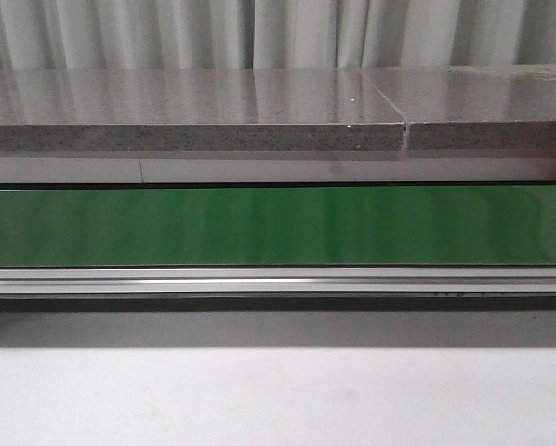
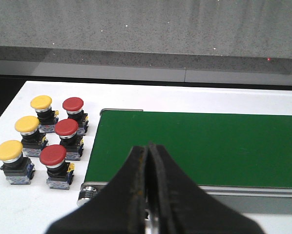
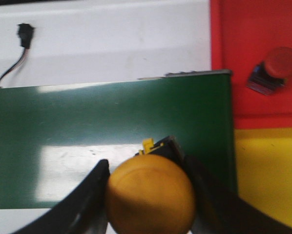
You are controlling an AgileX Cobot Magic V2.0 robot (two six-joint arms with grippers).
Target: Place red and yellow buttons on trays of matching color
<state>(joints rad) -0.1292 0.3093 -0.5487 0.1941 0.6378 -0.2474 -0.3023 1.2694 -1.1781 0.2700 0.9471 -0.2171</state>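
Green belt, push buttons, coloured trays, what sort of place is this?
Probably a mock sorting line or lab: a green conveyor belt, spare mushroom push buttons grouped beside it, red tray and yellow tray at its end.

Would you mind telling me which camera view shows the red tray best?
The right wrist view: the red tray fills its corner, holding a red button, with the yellow tray adjoining. The front view shows only a sliver of the red tray, and the left wrist view shows no tray at all.
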